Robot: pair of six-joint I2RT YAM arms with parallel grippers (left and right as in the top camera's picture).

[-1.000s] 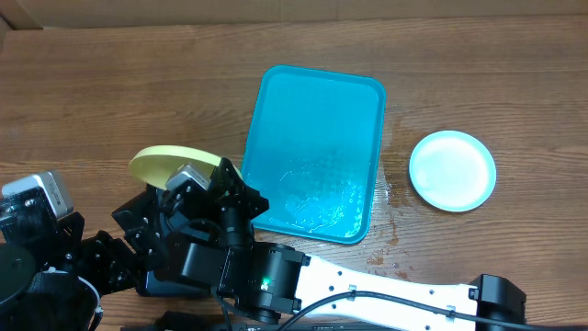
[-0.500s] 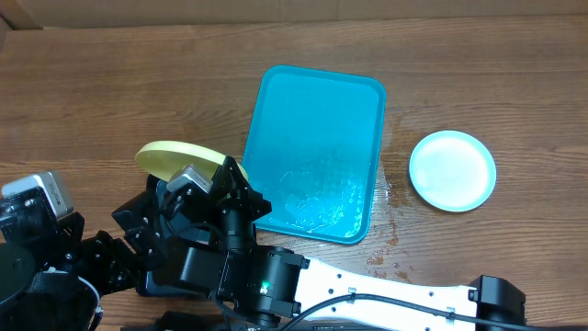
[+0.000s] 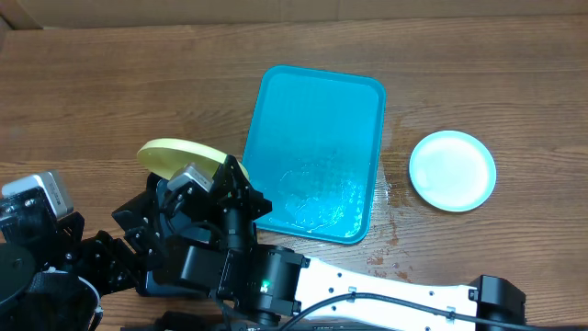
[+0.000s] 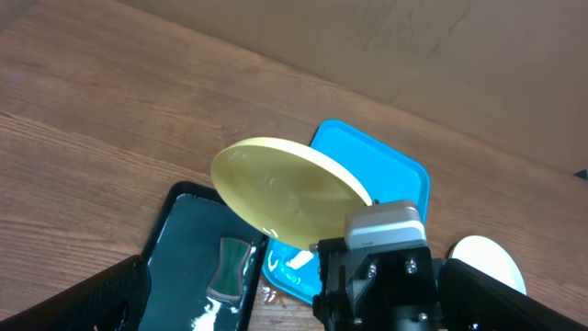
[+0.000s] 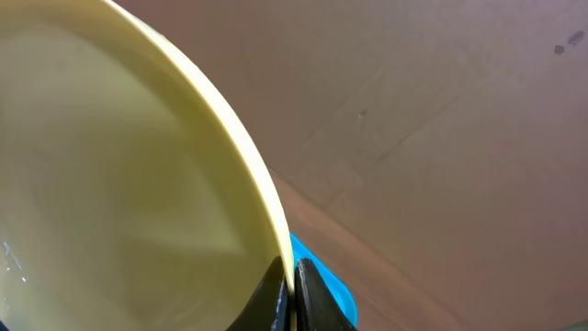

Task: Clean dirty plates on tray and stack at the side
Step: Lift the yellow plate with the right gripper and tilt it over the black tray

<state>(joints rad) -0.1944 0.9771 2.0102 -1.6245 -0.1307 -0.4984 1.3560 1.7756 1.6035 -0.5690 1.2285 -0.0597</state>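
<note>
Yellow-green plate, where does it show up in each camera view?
Overhead: yellow-green plate left of centre, left of the turquoise tray.
Left wrist: centre, tilted.
Right wrist: fills the left side, rim pinched by the right hand.
Shared landmark: turquoise tray, in all three.

A plain pale yellow-green round plastic plate (image 4: 285, 188), a solid turquoise-blue rectangular plastic tray (image 3: 312, 110), a white-centred light-blue-rimmed round plastic plate (image 3: 452, 170) and a glossy black rectangular tray (image 4: 163, 225) contrast with the brown, streaky-grained wooden table (image 3: 110, 83).
</note>
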